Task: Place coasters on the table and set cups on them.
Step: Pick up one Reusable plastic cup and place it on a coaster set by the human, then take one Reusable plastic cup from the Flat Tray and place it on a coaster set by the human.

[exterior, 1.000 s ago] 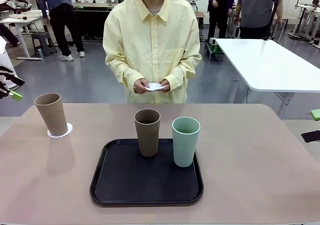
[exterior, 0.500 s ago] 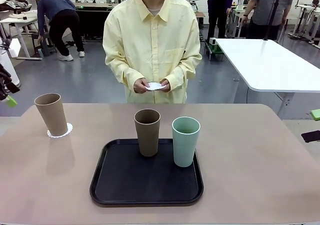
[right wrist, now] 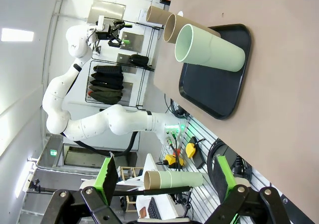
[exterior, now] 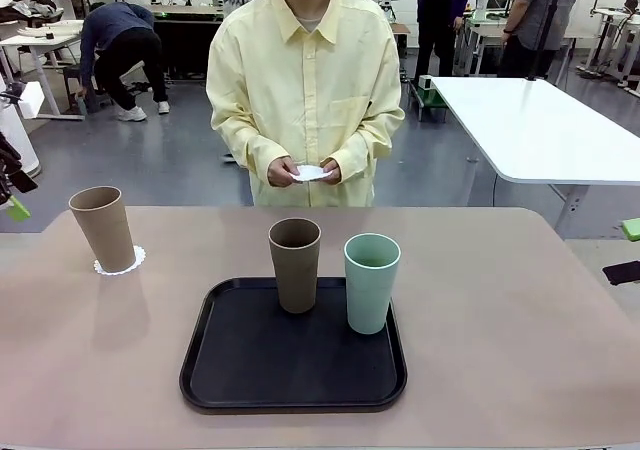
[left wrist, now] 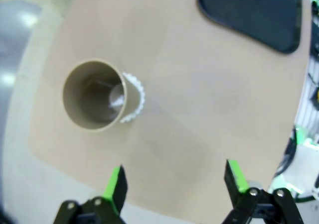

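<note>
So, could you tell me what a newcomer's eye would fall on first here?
Probably the black rounded-square tray in the middle of the beige-pink table, carrying a tall brown tumbler and a pale mint-green tumbler. Then the second brown tumbler standing on a white lacy paper coaster at far left, and a person in a yellow shirt holding white paper.

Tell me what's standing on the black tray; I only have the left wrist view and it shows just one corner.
Observer: Two cups stand on the black tray: a brown cup and a mint green cup, side by side.
Operator: Any coasters under them?
Observer: None visible; the person's hands hold a white coaster beyond the far edge of the table.
Operator: And the right gripper?
Observer: The right gripper is open and empty.
</note>
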`<action>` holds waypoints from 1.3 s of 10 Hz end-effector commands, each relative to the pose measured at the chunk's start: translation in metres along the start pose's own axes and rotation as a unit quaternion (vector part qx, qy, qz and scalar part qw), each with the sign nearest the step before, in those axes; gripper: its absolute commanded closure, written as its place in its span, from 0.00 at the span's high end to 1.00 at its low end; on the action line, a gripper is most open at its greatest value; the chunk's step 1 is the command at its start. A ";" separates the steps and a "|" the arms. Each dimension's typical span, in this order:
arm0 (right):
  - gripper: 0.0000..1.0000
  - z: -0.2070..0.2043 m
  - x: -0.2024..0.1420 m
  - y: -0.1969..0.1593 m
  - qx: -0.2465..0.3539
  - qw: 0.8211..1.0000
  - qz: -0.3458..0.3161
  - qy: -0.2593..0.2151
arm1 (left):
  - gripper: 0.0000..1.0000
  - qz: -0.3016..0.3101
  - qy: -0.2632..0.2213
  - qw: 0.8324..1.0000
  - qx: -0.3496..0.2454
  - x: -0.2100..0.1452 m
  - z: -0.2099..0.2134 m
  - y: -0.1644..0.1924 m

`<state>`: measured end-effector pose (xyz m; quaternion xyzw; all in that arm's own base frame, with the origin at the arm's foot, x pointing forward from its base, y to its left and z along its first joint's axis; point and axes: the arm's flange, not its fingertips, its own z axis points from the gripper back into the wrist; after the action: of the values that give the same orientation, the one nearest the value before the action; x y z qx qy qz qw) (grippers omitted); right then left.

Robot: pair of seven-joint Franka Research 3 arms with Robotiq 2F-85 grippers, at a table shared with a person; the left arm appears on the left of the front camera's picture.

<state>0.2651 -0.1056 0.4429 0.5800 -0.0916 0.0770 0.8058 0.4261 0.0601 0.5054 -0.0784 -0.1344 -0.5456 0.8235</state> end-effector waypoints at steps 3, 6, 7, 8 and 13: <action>1.00 0.001 0.001 -0.001 0.008 1.000 0.006 -0.001 | 1.00 0.000 0.008 1.000 0.005 0.000 0.000 0.004; 1.00 0.001 0.001 -0.001 0.008 1.000 0.006 -0.001 | 1.00 0.000 0.008 1.000 0.005 0.000 0.000 0.004; 1.00 0.001 0.001 -0.001 0.008 1.000 0.006 -0.001 | 1.00 0.000 0.008 1.000 0.005 0.000 0.000 0.004; 1.00 0.001 0.001 -0.001 0.008 1.000 0.006 -0.001 | 1.00 0.000 0.008 1.000 0.005 0.000 0.000 0.004; 1.00 0.001 0.001 -0.001 0.008 1.000 0.006 -0.001 | 1.00 0.298 -0.002 0.955 0.017 -0.026 -0.012 -0.034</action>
<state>0.2651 -0.1056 0.4429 0.5800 -0.0916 0.0769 0.8058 0.3986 0.0735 0.4936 -0.1115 -0.1206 -0.3120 0.9358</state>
